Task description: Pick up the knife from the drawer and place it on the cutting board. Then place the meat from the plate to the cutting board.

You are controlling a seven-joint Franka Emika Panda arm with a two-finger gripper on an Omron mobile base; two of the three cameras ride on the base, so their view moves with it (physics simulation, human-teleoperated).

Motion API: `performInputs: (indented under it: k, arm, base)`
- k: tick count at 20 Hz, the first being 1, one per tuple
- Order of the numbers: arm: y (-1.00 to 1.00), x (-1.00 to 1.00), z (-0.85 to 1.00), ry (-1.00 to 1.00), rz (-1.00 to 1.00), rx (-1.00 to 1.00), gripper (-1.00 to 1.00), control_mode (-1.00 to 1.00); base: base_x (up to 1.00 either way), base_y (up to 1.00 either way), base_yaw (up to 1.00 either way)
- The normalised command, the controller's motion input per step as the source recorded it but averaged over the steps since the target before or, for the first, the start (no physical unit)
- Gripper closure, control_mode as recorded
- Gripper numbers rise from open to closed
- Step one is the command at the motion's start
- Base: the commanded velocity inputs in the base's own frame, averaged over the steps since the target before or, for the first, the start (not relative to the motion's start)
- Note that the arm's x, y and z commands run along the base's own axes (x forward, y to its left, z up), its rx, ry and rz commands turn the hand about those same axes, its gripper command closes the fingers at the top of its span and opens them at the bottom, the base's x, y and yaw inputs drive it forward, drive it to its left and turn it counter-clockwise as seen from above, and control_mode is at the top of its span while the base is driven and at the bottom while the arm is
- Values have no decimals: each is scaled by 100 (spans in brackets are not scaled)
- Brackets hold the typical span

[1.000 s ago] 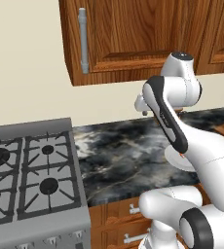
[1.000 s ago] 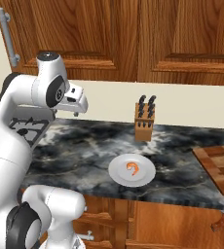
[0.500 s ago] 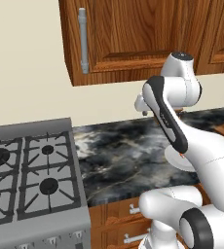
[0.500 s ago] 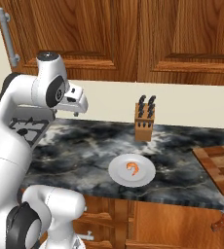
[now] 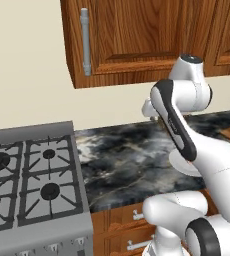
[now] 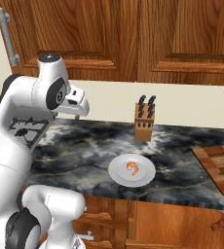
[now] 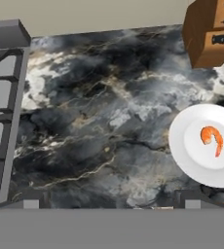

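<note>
The white plate (image 6: pixel 119 171) lies on the dark marble counter with the small orange curl of meat (image 6: pixel 132 168) on it; the hand view has the plate (image 7: pixel 181 148) and meat (image 7: pixel 212 139) at its right. The block-patterned cutting board (image 6: pixel 222 167) sits at the counter's right end. My gripper (image 7: pixel 111 202) hangs open and empty high above the counter, left of the plate, its fingertips (image 7: pixel 31 204) wide apart. It is also in the right base view as the gripper (image 6: pixel 78 115). A small reddish-brown thing (image 6: pixel 221 222) pokes out below the counter at the far right; I cannot tell whether it is the knife. The drawer there is open; the wooden drawer fronts (image 5: pixel 132 216) left of it are shut.
A wooden knife block (image 6: pixel 144 120) with black handles stands against the back wall behind the plate. A grey gas stove (image 5: pixel 32 185) adjoins the counter on the left. Wooden wall cabinets (image 6: pixel 133 39) hang above, close over the arm's elbow.
</note>
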Motion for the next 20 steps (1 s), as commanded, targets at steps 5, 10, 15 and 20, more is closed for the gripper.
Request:
performInputs:
  k: [5, 10, 15, 20]
  arm:
    - [-30, -69, -15, 0, -3, 0, -100, -100]
    - [-46, -60, -4, 0, -2, 0, -100, -100]
    - [-48, -56, -1, 0, -3, 0, -100, -100]
    - [-48, -51, 0, 1, -5, 0, -100, -100]
  base:
    - [0, 0, 0]
    - [0, 0, 0]
    - [0, 0, 0]
    - [0, 0, 0]
